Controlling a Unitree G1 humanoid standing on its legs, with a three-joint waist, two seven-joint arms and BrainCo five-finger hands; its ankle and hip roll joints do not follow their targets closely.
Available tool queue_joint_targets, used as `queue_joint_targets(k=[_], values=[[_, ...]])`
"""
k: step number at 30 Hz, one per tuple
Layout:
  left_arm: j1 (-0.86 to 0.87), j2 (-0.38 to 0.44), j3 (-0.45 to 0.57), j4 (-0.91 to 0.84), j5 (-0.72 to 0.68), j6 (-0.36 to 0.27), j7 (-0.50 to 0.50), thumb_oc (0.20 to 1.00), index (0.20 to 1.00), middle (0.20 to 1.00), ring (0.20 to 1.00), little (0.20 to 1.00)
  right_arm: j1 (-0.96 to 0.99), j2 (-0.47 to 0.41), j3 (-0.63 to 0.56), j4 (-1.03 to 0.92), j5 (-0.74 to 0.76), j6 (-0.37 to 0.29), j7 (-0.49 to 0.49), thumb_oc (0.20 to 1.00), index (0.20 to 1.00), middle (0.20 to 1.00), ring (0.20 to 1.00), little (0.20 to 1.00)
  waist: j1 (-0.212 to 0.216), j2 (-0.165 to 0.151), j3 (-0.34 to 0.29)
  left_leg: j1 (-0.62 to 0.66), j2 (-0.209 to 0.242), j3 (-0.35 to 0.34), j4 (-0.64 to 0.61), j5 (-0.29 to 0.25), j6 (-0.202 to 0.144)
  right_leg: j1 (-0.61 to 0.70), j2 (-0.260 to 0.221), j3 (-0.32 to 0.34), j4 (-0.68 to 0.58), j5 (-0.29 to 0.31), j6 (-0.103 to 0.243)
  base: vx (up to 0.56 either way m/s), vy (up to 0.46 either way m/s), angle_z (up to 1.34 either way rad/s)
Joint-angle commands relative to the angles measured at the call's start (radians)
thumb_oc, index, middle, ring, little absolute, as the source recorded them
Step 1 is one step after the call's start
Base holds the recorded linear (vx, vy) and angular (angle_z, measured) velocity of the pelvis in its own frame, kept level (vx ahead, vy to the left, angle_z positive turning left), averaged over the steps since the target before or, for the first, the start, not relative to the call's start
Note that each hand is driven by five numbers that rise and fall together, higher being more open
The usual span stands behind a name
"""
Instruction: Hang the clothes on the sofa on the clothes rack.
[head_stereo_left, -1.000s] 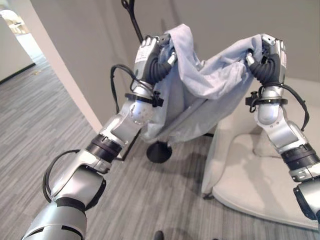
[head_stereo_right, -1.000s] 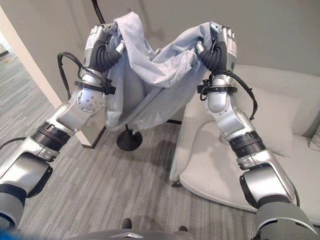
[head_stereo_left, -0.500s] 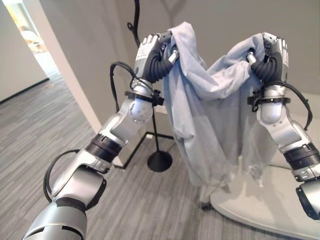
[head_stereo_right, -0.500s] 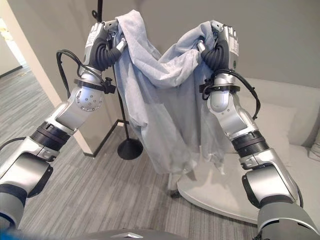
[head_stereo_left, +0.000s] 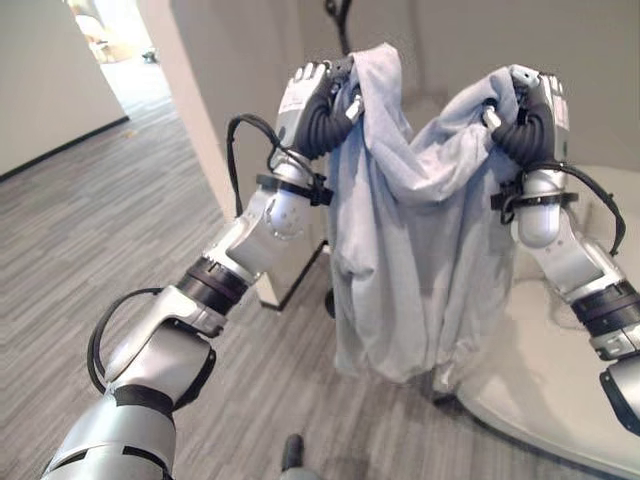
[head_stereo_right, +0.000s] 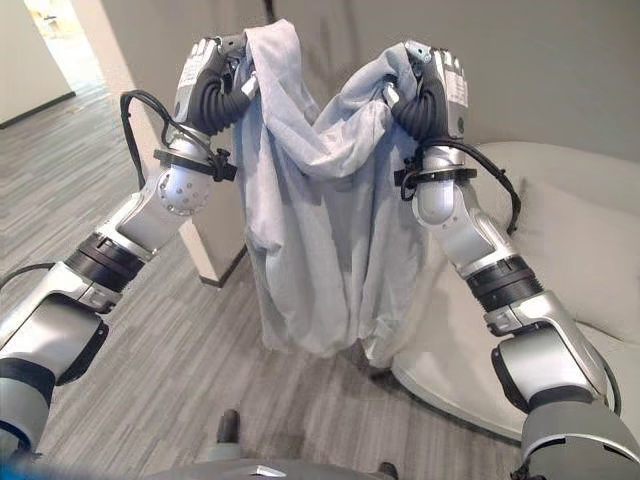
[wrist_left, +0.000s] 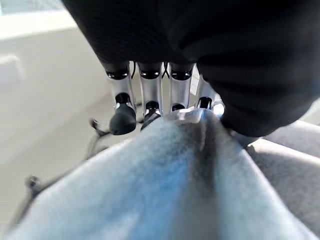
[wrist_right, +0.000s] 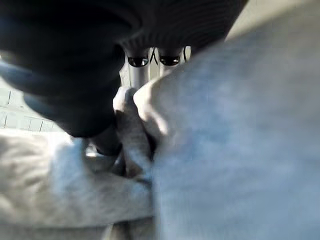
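Left hand clenching garment | right hand clenching other shoulder | garment hanging between

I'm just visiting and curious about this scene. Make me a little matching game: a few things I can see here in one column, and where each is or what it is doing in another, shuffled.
Things:
1. left hand
2. grey garment
3. sofa
4. clothes rack

States:
A. cream, low on the robot's right
B. dark, poking up behind the cloth
C. hanging between two hands
D. clenched on one top corner

Pairs: 1-D, 2-C, 3-A, 4-B
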Motion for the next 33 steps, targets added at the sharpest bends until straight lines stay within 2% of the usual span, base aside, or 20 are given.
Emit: queue_joint_targets(k=[1,3,5,6,7,8,9,10,11,12,14,15,21,27,30,33], values=[[-0.089,0.007,0.048,0.004,-0.011,-0.015,0.029,0.2,0.2,0.2,0.2,0.2,-0.125,-0.014,-0.022,0.033,-0.011,0.001,-0.025,0.2,0.2,0.2,0.2,0.2,0.032,0.042,-0.074,0.085,0.028,0.021,-0.13,-0.032,0.034,0.018,-0.021,-0.04,0.065,0.103,0.044,0.16,0.406,0.18],[-0.085,0.02,0.047,-0.003,0.001,-0.012,0.025,0.2,0.2,0.2,0.2,0.2,-0.133,0.004,-0.024,0.027,-0.021,0.011,-0.02,0.2,0.2,0.2,0.2,0.2,0.039,0.04,-0.069,0.112,-0.005,0.058,-0.133,-0.052,0.069,-0.024,-0.054,-0.057,0.135,0.158,0.029,0.13,0.46,-0.09],[-0.08,0.022,0.051,-0.011,0.011,-0.011,0.023,0.2,0.2,0.2,0.2,0.2,-0.129,0.005,-0.027,0.027,-0.025,0.01,-0.019,0.2,0.2,0.2,0.2,0.2,0.042,0.041,-0.066,0.118,-0.02,0.067,-0.136,-0.057,0.082,-0.034,-0.055,-0.07,0.163,0.157,0.025,0.07,0.254,-0.27],[-0.077,0.02,0.049,-0.017,0.015,-0.009,0.023,0.2,0.2,0.2,0.2,0.2,-0.119,0.01,-0.031,0.015,-0.028,0.013,-0.013,0.2,0.2,0.2,0.2,0.2,0.034,0.041,-0.064,0.127,-0.036,0.064,-0.138,-0.064,0.09,-0.047,-0.033,-0.06,0.201,0.159,0.013,0.17,0.317,-0.17],[-0.064,0.008,0.057,-0.026,0.02,-0.011,0.019,0.2,0.2,0.2,0.2,0.2,-0.108,0.004,-0.034,0.006,-0.032,0.014,-0.002,0.2,0.2,0.2,0.2,0.2,0.017,0.05,-0.058,0.15,-0.062,0.053,-0.146,-0.075,0.105,-0.087,0.04,-0.023,0.221,0.111,-0.008,0.21,0.386,-0.14],[-0.058,0.005,0.059,-0.027,0.023,-0.012,0.015,0.2,0.2,0.2,0.2,0.2,-0.108,0.002,-0.04,0.008,-0.029,0.013,-0.004,0.2,0.2,0.2,0.2,0.2,0.012,0.053,-0.057,0.154,-0.073,0.055,-0.148,-0.075,0.11,-0.103,0.07,-0.027,0.207,0.089,-0.01,0.22,0.33,-0.03],[-0.053,0.002,0.062,-0.027,0.026,-0.008,0.012,0.2,0.2,0.2,0.2,0.2,-0.108,0.002,-0.042,0.006,-0.027,0.009,-0.006,0.2,0.2,0.2,0.2,0.2,0.008,0.063,-0.052,0.165,-0.077,0.053,-0.149,-0.08,0.111,-0.127,0.115,-0.038,0.195,0.04,-0.025,0.11,0.124,0.13],[-0.053,0.002,0.062,-0.028,0.026,-0.008,0.012,0.2,0.2,0.2,0.2,0.2,-0.108,0.002,-0.041,0.007,-0.027,0.008,-0.006,0.2,0.2,0.2,0.2,0.2,0.007,0.064,-0.052,0.166,-0.076,0.053,-0.149,-0.081,0.11,-0.127,0.116,-0.039,0.196,0.039,-0.026,0.14,0.127,0.21],[-0.052,-0.007,0.063,-0.029,0.033,-0.005,0.003,0.2,0.2,0.2,0.2,0.2,-0.117,-0.004,-0.044,0.014,-0.023,0.003,-0.009,0.2,0.2,0.2,0.2,0.2,0.001,0.064,-0.036,0.189,-0.103,0.046,-0.151,-0.087,0.118,-0.172,0.187,-0.056,0.134,0.02,-0.034,0.13,0.096,0.13],[-0.034,-0.02,0.073,-0.035,0.033,-0.005,0.002,0.2,0.2,0.2,0.2,0.2,-0.108,-0.017,-0.038,0.021,-0.03,0.003,-0.02,0.2,0.2,0.2,0.2,0.2,-0.003,0.063,-0.027,0.201,-0.117,0.045,-0.151,-0.1,0.122,-0.16,0.208,-0.061,0.1,0.006,-0.035,0.17,0.128,0.04],[-0.036,-0.029,0.065,-0.032,0.042,-0.006,-0.003,0.2,0.2,0.2,0.2,0.2,-0.094,-0.023,-0.049,0.022,-0.032,0.006,-0.015,0.2,0.2,0.2,0.2,0.2,-0.018,0.057,-0.023,0.218,-0.13,0.02,-0.15,-0.099,0.123,-0.148,0.227,-0.006,0.082,0.008,-0.029,0.14,0.042,0.54],[-0.041,-0.025,0.062,-0.024,0.045,-0.007,-0.005,0.2,0.2,0.2,0.2,0.2,-0.093,-0.021,-0.049,0.023,-0.029,0.007,-0.012,0.2,0.2,0.2,0.2,0.2,-0.015,0.051,-0.026,0.231,-0.133,0.024,-0.151,-0.107,0.123,-0.128,0.224,0.006,0.056,0.022,-0.027,0.16,-0.009,1.12],[-0.019,-0.028,0.08,-0.044,0.035,-0.011,-0.01,0.2,0.2,0.2,0.2,0.2,-0.063,-0.009,-0.049,0.001,-0.024,0.007,0.0,0.2,0.2,0.2,0.2,0.2,-0.005,0.051,-0.073,0.267,-0.134,0.013,-0.151,-0.135,0.122,-0.057,0.218,-0.027,-0.021,0.046,-0.022,0.16,-0.015,0.13],[0.003,-0.023,0.09,-0.06,0.029,-0.005,-0.009,0.2,0.2,0.2,0.2,0.2,-0.052,-0.005,-0.043,0.001,-0.026,0.012,0.014,0.2,0.2,0.2,0.2,0.2,0.0,0.05,-0.087,0.285,-0.132,0.011,-0.151,-0.154,0.13,-0.031,0.203,-0.034,-0.024,0.038,-0.011,0.08,0.03,-0.02],[0.016,-0.02,0.093,-0.065,0.034,-0.006,-0.012,0.2,0.2,0.2,0.2,0.2,-0.042,0.001,-0.05,-0.005,-0.029,0.015,0.017,0.2,0.2,0.2,0.2,0.2,0.002,0.052,-0.082,0.291,-0.143,0.011,-0.151,-0.162,0.141,-0.032,0.187,-0.033,0.002,0.035,0.0,0.04,0.094,0.01],[0.022,-0.016,0.097,-0.071,0.033,-0.004,-0.01,0.2,0.2,0.2,0.2,0.2,-0.043,0.007,-0.051,-0.01,-0.034,0.018,0.02,0.2,0.2,0.2,0.2,0.2,0.002,0.064,-0.066,0.303,-0.156,0.01,-0.151,-0.166,0.161,-0.074,0.161,-0.016,0.114,0.025,0.007,0.01,0.145,0.02]])
